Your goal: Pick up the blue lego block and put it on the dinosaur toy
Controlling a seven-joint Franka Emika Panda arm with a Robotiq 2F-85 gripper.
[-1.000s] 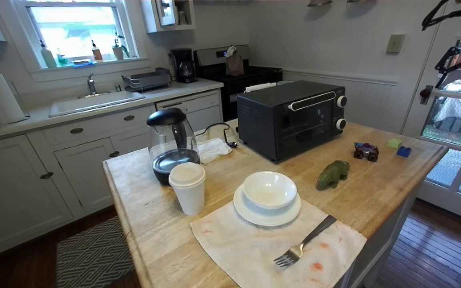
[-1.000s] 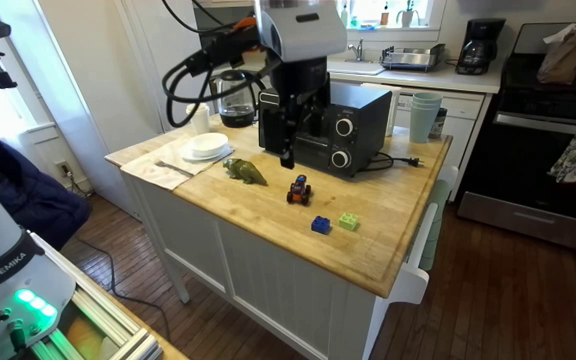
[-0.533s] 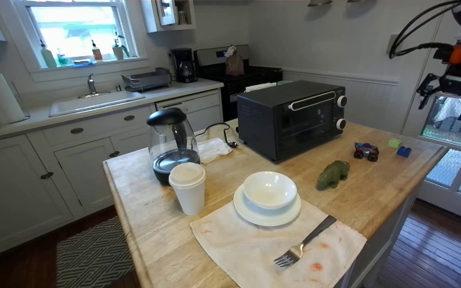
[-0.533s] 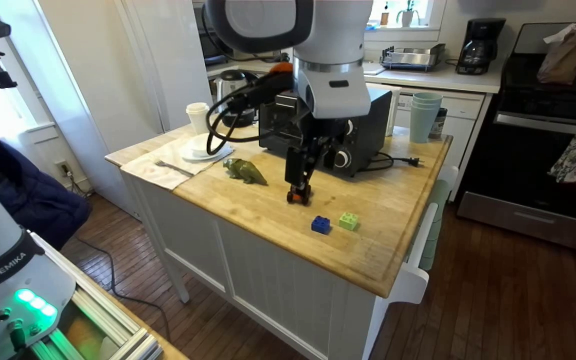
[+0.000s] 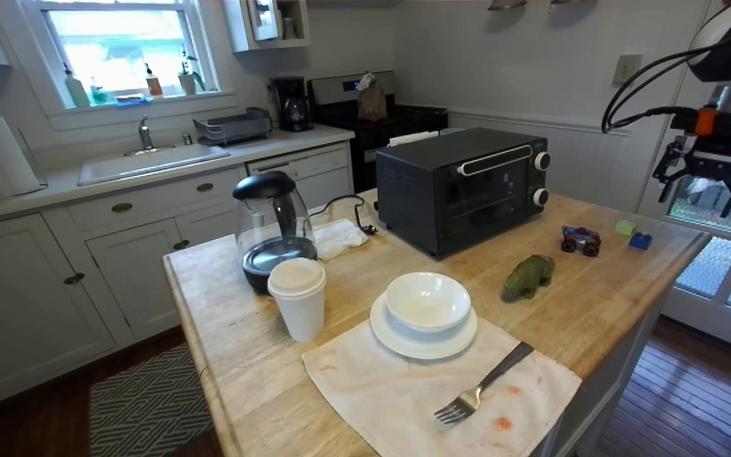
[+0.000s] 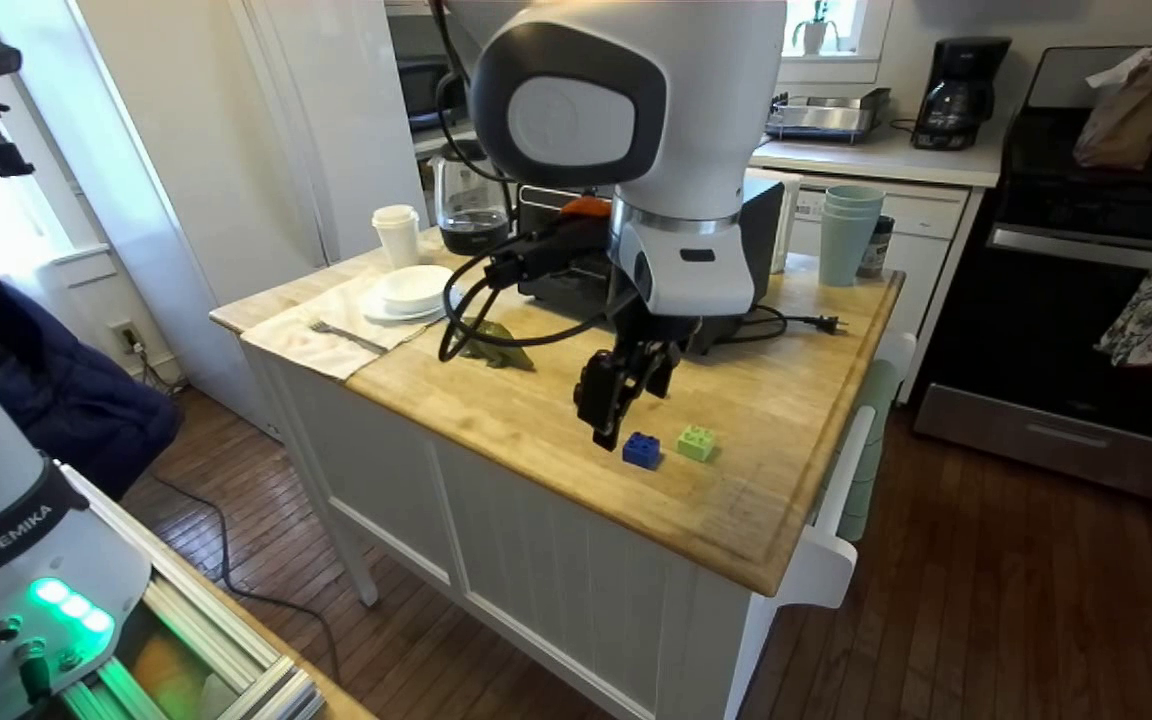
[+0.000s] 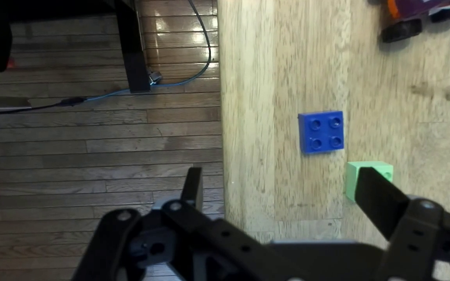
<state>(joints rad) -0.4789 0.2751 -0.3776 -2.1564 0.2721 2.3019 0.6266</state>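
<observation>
Jaws parted, gripping nothing — I judge this the reach for the blue lego block (image 7: 321, 132); next, centre over it and descend — sparing the green block (image 6: 696, 443).

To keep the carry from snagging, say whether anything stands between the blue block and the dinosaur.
Nothing visible stands squarely between the blue lego block and the dinosaur toy, but the toy truck sits partway along, beside the direct line, toward the toaster oven.

Bright window (image 5: 118, 54), white cabinets (image 5: 23, 292), wooden floor (image 6: 936, 620)
</observation>
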